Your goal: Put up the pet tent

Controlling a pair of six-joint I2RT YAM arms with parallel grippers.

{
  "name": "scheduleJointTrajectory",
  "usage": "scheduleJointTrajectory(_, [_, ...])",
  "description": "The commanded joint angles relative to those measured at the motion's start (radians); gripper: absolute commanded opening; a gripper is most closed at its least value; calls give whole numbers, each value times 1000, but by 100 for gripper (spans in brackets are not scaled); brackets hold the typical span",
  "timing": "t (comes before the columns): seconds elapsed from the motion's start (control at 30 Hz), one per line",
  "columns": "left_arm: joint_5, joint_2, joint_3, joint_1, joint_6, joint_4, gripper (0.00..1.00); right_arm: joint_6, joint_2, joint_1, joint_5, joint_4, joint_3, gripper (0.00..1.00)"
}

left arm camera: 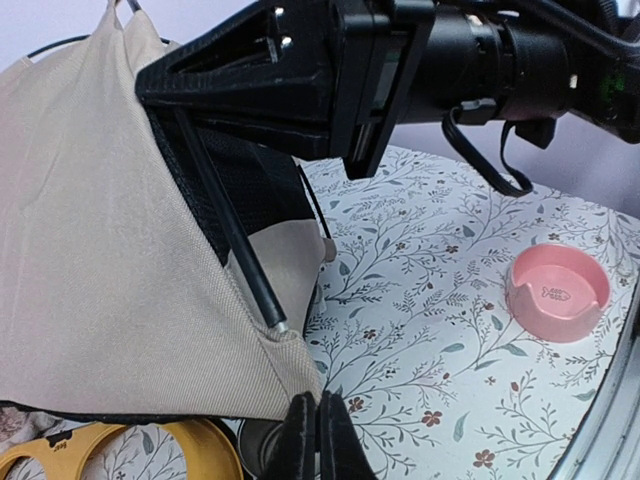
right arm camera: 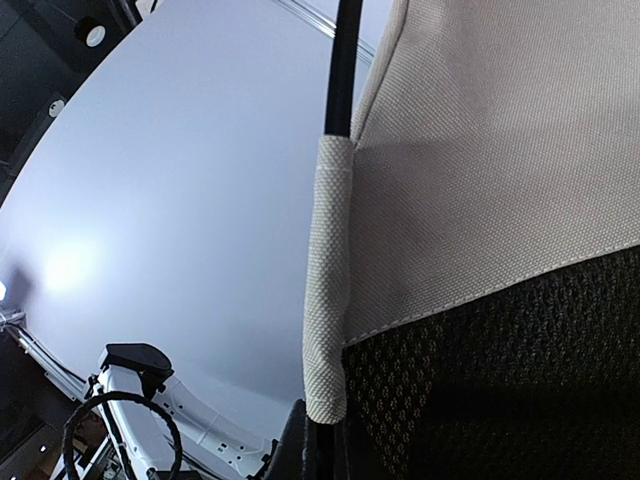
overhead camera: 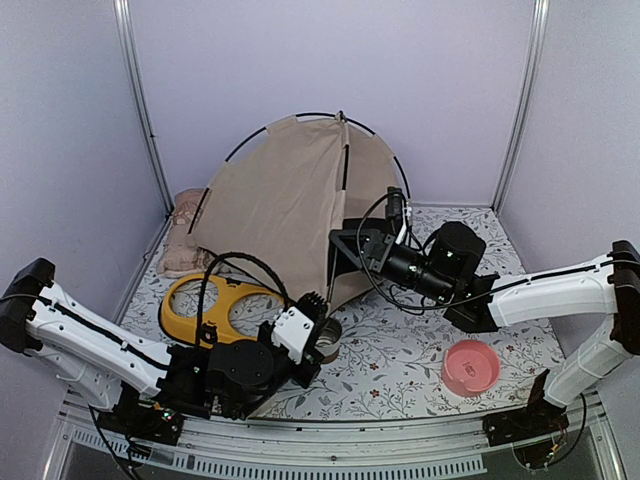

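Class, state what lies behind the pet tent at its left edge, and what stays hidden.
A pinkish patterned cushion pokes out behind the pet tent by the left wall. Only its near end shows; the tent fabric covers the rest.

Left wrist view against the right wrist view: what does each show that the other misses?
Only left wrist: the right gripper from outside, shut on a pole, plus the pink bowl, yellow tray and floral mat. Only right wrist: the pole's fabric sleeve close up, against the bare wall. Both: tent fabric, a black pole and black mesh.
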Motion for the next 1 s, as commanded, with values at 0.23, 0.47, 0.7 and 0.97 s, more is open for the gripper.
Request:
scheduleJointTrajectory(0.23, [54, -30, -17, -39, -15, -8, 0, 8, -18, -27, 89, 28, -17, 0])
scheduleJointTrajectory(0.47, [58, -37, -20, -35, -9, -10, 0, 2, -17, -26, 87, 10, -24, 0])
scheduleJointTrajectory(0.7, [76, -33, -18, -14, -19, -16, 0, 2, -23, -26, 14, -2, -20, 0])
scheduleJointTrajectory(0.97, [92, -24, -11, 3, 5, -2, 0, 20, -16, -14, -20, -7, -24, 0])
